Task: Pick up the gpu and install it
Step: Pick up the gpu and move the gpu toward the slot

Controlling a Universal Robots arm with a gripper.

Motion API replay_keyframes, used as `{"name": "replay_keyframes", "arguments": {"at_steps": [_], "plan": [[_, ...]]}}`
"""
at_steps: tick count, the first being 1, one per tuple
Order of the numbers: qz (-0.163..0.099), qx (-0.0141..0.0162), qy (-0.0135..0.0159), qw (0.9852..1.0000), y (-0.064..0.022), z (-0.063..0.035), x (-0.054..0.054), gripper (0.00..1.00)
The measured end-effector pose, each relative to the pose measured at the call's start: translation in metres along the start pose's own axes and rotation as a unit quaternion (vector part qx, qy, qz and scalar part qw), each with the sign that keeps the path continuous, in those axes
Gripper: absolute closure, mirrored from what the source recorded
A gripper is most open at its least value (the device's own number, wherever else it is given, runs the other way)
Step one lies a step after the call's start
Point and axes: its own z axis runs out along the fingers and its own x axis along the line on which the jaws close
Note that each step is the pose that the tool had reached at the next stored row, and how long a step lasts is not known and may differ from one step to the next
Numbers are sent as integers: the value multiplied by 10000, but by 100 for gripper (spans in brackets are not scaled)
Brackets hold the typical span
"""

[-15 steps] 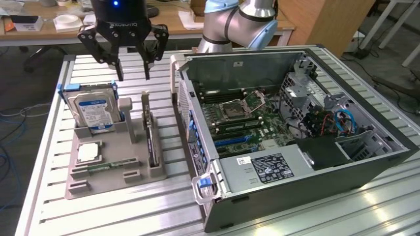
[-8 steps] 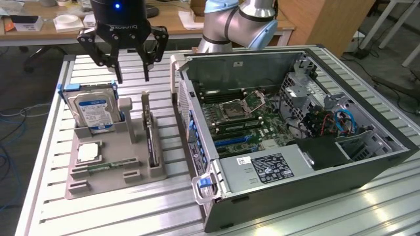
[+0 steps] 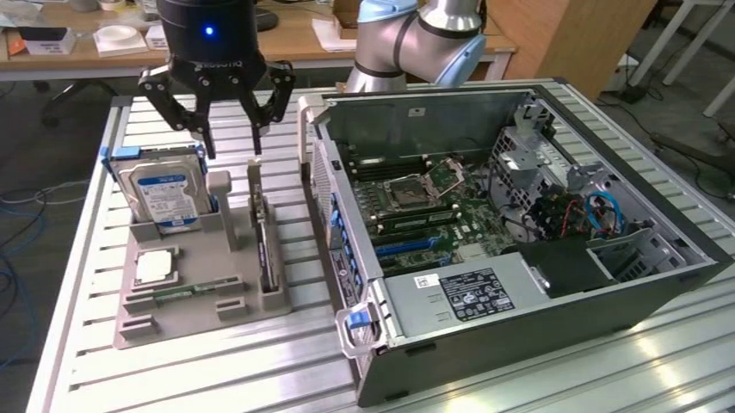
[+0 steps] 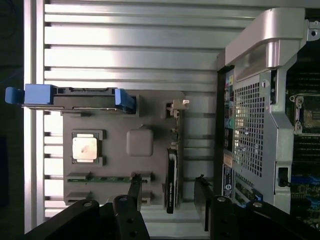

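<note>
The open computer case [image 3: 552, 318] sits closest, filling the right half of the exterior frame, its side panel off and the motherboard [image 3: 425, 206] laid bare inside. It lies on a slatted metal surface [image 3: 230, 379] that runs across the whole lower frame. The robot arm [image 3: 402, 43] rises at upper centre, behind the case. At left of centre lies a grey holder tray [image 3: 195, 301], just beside the case. The pincer [image 3: 233, 144] hangs at upper left above the tray's far end, its black fingers [image 3: 205, 129] spread wide and holding nothing. A hard drive [image 3: 161, 194] with a blue-and-white label stands upright in the tray's far left corner. The gpu [image 3: 264, 249] stands on its thin edge in a slot along the tray's right side, near the case; in the wrist view the gpu [image 4: 171, 180] lies between the spread fingertips, below them. A square processor chip [image 3: 155, 265] lies flat on the tray's left side, and a narrow green memory stick [image 3: 184, 292] rests just in front of it.
</note>
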Motion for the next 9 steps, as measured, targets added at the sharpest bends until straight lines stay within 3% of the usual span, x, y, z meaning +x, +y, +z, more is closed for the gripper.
{"name": "replay_keyframes", "arguments": {"at_steps": [9], "plan": [[-19, 0, 1, 10000, -155, 157, 1, 45]]}}
